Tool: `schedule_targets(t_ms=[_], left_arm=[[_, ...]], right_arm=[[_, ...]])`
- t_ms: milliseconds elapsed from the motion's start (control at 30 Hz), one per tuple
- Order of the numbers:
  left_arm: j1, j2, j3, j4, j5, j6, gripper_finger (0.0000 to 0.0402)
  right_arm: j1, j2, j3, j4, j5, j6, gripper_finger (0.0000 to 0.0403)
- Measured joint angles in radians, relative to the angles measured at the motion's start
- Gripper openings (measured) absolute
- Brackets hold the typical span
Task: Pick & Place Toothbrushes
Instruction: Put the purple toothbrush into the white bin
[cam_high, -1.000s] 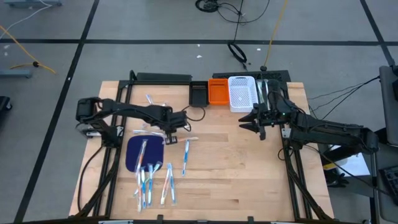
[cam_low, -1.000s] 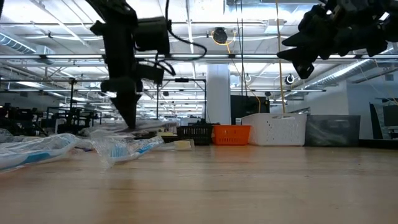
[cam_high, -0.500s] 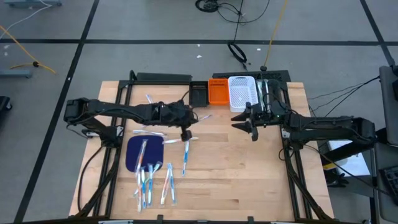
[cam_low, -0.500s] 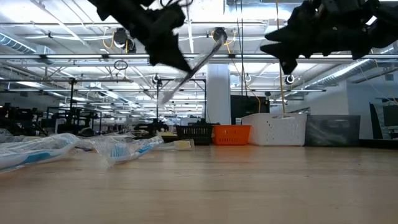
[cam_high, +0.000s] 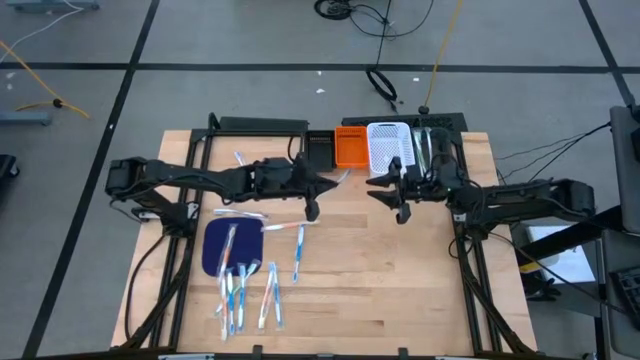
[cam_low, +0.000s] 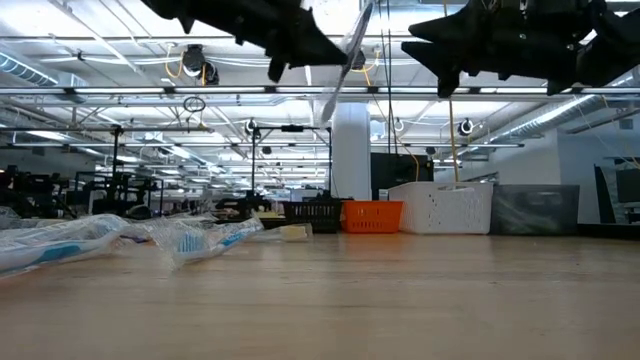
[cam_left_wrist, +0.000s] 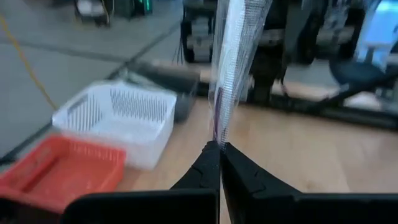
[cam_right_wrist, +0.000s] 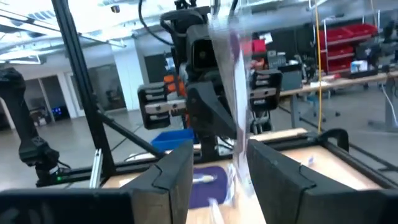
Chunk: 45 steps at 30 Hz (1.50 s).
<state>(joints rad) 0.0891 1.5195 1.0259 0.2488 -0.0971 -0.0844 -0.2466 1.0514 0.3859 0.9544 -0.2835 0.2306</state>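
Left gripper (cam_high: 322, 188) lifted a toothbrush (cam_high: 342, 178) toward centre, pinched shut; right gripper (cam_high: 385, 192) part open, still short of it. Close squarely before release.

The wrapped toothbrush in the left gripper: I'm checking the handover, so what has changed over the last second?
The left gripper lifted a wrapped toothbrush off the pile beside the blue mat and carried it up toward the table's middle, staying shut on it. The right gripper moved left to meet it, open, with the toothbrush now just ahead of its fingertips. The bins and remaining toothbrushes stayed put.
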Motion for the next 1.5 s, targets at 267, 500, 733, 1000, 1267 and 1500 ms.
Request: schedule_targets(t_ms=[267,500,733,1000,1267,1500], left_arm=[[-0.003,0.086,-0.001,0.172,0.001,-0.008,0.0000],[-0.003,0.158,0.000,0.312,0.003,-0.049,0.0000],[-0.004,0.193,0.000,0.423,0.002,-0.057,0.0000],[-0.004,0.233,0.011,0.469,-0.005,-0.076,0.0000],[-0.004,0.242,0.012,0.462,-0.005,-0.077,0.0000],[-0.005,0.242,0.012,0.461,0.000,-0.077,0.0000]], right_arm=[[0.000,0.011,0.000,0.063,0.020,0.000,0.0141],[0.000,0.014,0.000,0.059,0.025,0.000,0.0141],[0.000,0.025,0.000,0.057,0.079,-0.013,0.0141],[0.000,0.093,0.044,0.066,0.075,-0.013,0.0141],[0.000,0.140,0.081,0.067,0.074,-0.008,0.0128],[-0.001,0.142,0.082,0.065,0.080,-0.026,0.0023]])
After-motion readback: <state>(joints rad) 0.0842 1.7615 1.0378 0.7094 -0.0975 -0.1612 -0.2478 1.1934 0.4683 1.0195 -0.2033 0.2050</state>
